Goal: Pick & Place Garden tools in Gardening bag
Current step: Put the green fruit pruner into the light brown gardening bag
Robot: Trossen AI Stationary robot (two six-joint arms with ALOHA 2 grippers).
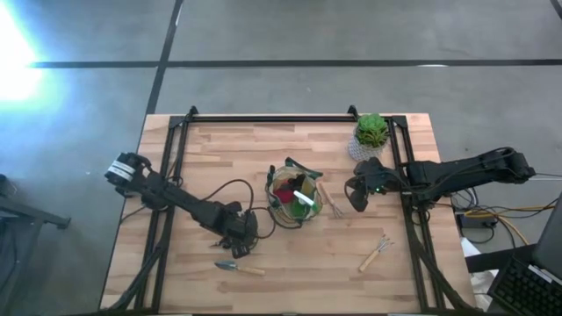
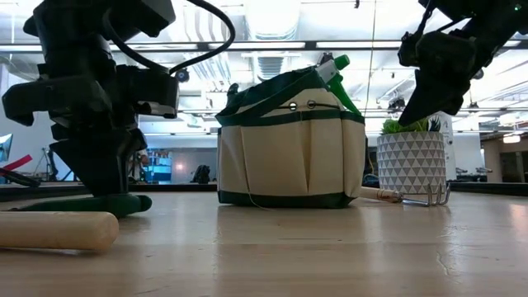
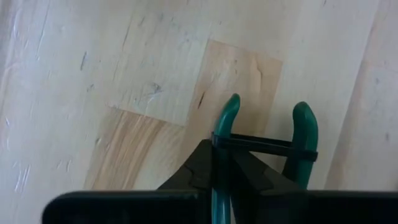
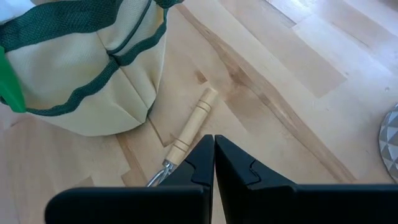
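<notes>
— Wooden plank table (image 1: 202,149) holds what?
— Round beige fabric bag with green trim (image 1: 294,197), mid-table. Left gripper (image 3: 214,163) is down by it, pinched shut on green-handled pruners (image 3: 264,134).
— The other claw?
— Right gripper (image 4: 214,155), fingers together, empty, hangs over a wooden-handled fork (image 4: 186,138) beside the bag. No words to read.

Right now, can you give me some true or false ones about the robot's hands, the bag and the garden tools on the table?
1. The round beige fabric bag with green trim stands upright. True.
2. The left hand holds green-handled pruners. True.
3. The right hand holds a wooden-handled fork. False: its fingers are shut on nothing above it.
4. The green plant in the white pot sits inside the bag. False: it stands on the table.
</notes>
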